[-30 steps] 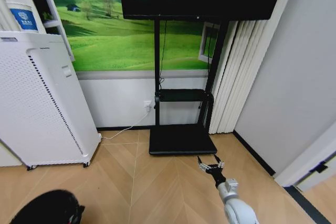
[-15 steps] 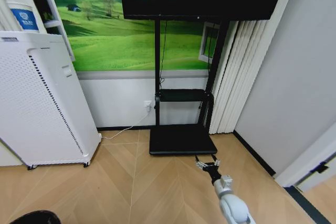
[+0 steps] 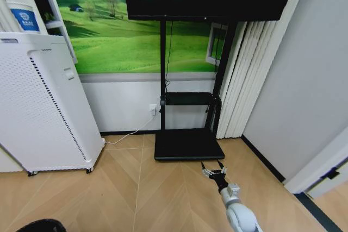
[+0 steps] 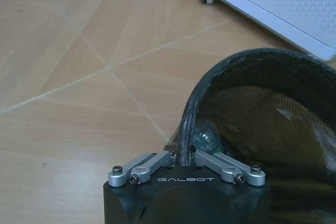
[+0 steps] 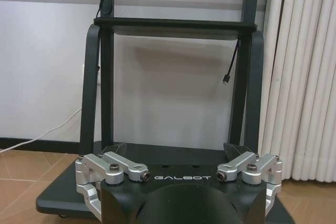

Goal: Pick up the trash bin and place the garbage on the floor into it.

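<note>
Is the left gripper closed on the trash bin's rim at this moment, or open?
Shut on it. In the left wrist view, the left gripper pinches the trash bin at its rim, fingers drawn together around the black edge.
</note>
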